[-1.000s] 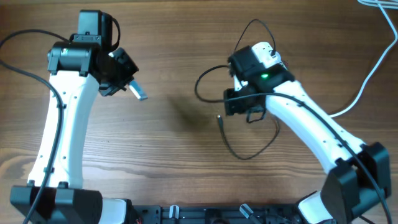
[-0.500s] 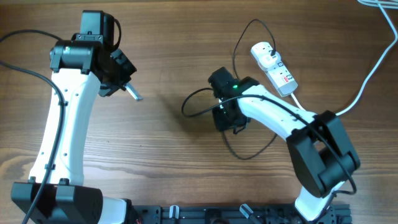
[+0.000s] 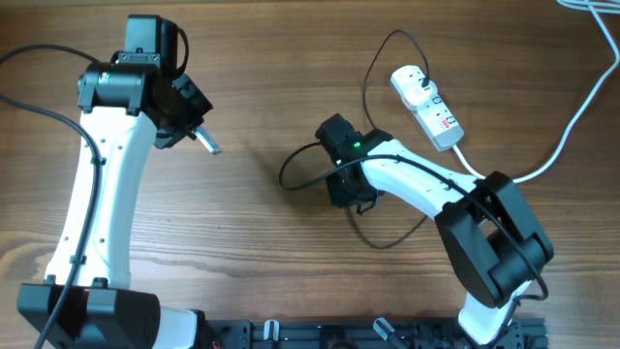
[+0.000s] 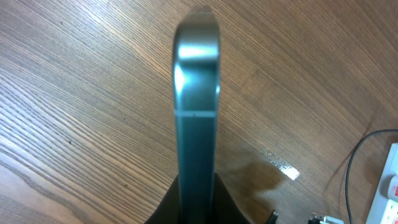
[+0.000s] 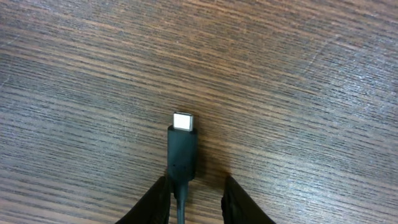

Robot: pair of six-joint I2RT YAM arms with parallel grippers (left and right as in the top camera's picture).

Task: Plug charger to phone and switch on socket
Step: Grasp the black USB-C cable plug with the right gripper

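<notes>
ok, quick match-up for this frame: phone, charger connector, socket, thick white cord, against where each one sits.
Things:
1. phone
2. charger connector
3. socket
4. thick white cord

Places:
A. between the fingers of the right hand
B. lying on the table, upper right in the overhead view
C. runs off the top right corner of the overhead view
D. clamped edge-on in the left hand

Pairs: 1-D, 2-A, 3-B, 4-C
</notes>
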